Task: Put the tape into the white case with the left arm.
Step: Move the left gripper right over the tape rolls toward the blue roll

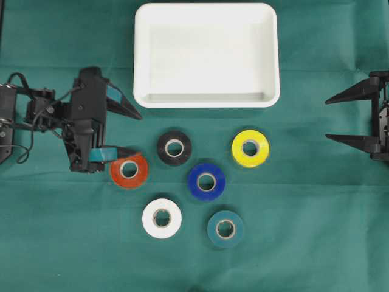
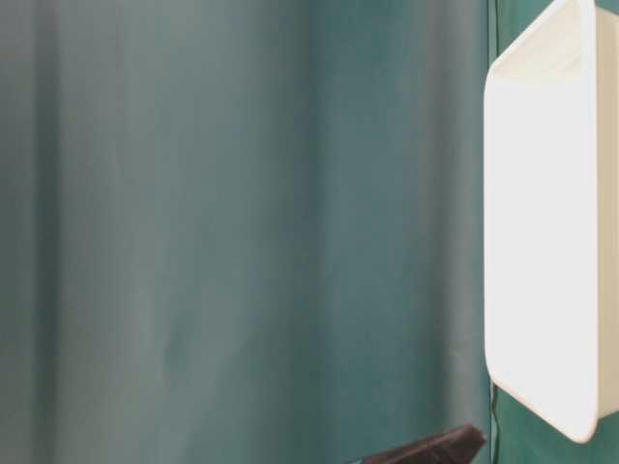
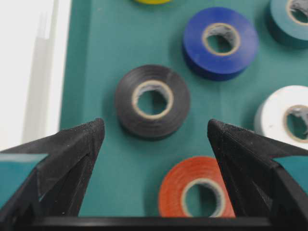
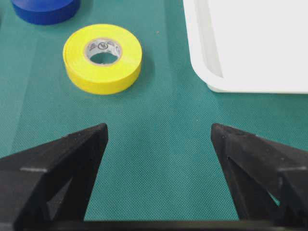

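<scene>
Several tape rolls lie flat on the green cloth: orange (image 1: pixel 129 170), black (image 1: pixel 174 148), blue (image 1: pixel 206 181), yellow (image 1: pixel 250 148), white (image 1: pixel 161 218) and teal (image 1: pixel 225 229). The white case (image 1: pixel 206 100) stands empty behind them. My left gripper (image 1: pixel 140 134), with teal bands, is open just left of the rolls, and its lower finger overlaps the orange roll's edge. In the left wrist view the left gripper (image 3: pixel 155 126) holds nothing; the orange roll (image 3: pixel 173 192) lies low between the fingers and the black roll (image 3: pixel 127 103) just ahead. My right gripper (image 1: pixel 327 120) is open at the right edge.
The right wrist view shows the right gripper (image 4: pixel 159 129) over bare cloth, with the yellow roll (image 4: pixel 77 53) ahead on the left and the case corner (image 4: pixel 202 62) ahead on the right. The table-level view shows only the case (image 2: pixel 542 242), a green backdrop and the edge of a dark object at the bottom.
</scene>
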{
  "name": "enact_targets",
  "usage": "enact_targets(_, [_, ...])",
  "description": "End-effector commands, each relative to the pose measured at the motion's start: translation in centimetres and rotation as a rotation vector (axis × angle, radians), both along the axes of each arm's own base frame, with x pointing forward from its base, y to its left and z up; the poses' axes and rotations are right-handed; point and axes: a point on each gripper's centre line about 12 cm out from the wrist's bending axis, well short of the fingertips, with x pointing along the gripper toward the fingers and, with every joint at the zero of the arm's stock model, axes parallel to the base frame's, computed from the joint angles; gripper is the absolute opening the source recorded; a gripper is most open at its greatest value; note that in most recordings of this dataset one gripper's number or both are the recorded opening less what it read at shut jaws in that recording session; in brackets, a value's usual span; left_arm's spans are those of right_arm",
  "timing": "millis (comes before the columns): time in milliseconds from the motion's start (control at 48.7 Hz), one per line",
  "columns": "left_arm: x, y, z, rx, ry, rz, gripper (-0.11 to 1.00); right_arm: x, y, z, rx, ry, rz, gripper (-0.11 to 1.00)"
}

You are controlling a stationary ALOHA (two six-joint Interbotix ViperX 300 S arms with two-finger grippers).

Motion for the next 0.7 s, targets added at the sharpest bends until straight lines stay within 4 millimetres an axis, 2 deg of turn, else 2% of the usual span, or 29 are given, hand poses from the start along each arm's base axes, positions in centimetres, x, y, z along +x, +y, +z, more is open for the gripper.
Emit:
enact_targets(0, [0.9, -0.8, 1.0, -0.004, -0.03, -0.024, 0.98, 0.3, 0.0, 0.4, -0.001, -0.015, -0.001, 0.62])
enact_targets(288, [1.4, -3.0, 0.1, -0.001, 0.002, -0.088, 0.98, 0.3, 0.0, 0.4, -0.001, -0.015, -0.001, 0.62])
enact_targets(678, [1.4, -3.2, -0.1, -0.001, 0.006, -0.096, 0.98, 0.3, 0.0, 0.4, -0.001, -0.015, -0.001, 0.62])
